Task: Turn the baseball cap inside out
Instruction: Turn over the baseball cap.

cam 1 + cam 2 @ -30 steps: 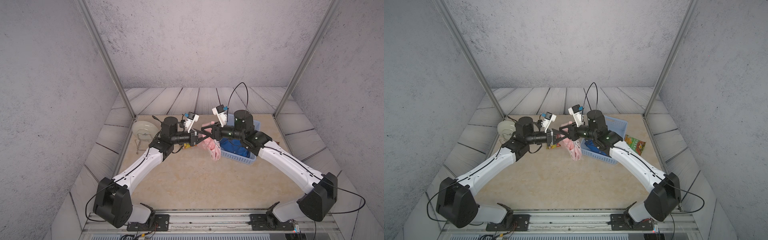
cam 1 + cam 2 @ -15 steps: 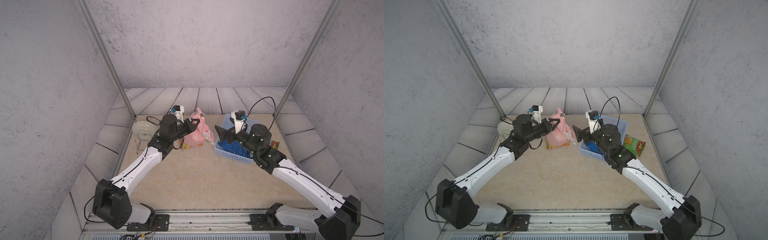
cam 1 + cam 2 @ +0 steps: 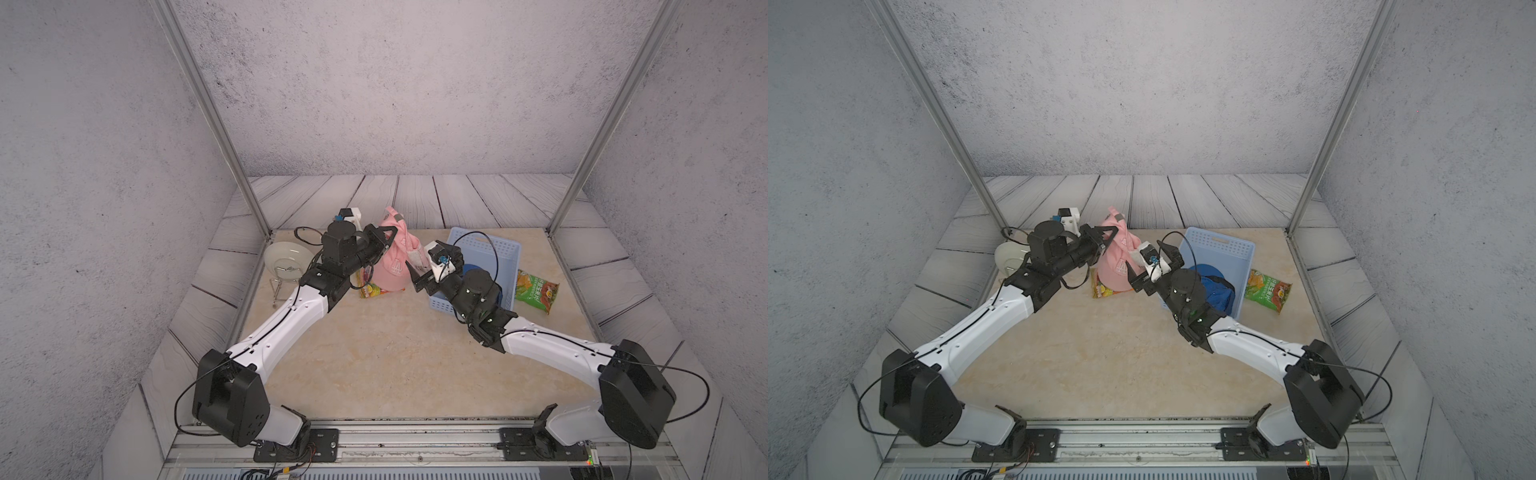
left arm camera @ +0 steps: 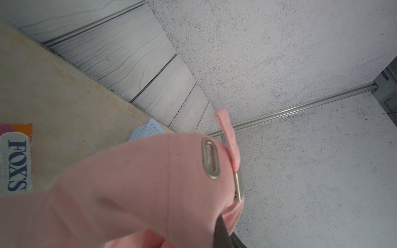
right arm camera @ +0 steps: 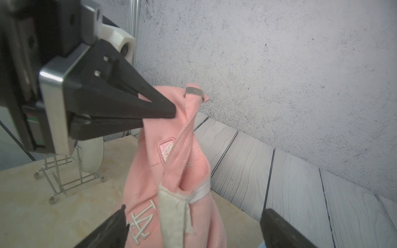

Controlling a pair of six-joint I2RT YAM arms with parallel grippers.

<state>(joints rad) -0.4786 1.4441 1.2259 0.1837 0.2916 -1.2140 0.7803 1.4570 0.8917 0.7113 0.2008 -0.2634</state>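
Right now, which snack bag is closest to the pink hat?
The yellow candy bag, right by the pink hat. The green one lies beyond the blue basket.

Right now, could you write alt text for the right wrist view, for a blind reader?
The shut left gripper pinches a pink baseball cap near its metal strap buckle, so it hangs down over the beige table. The open right gripper flanks the cap's lower part; behind, a white plate stands in a wire rack.
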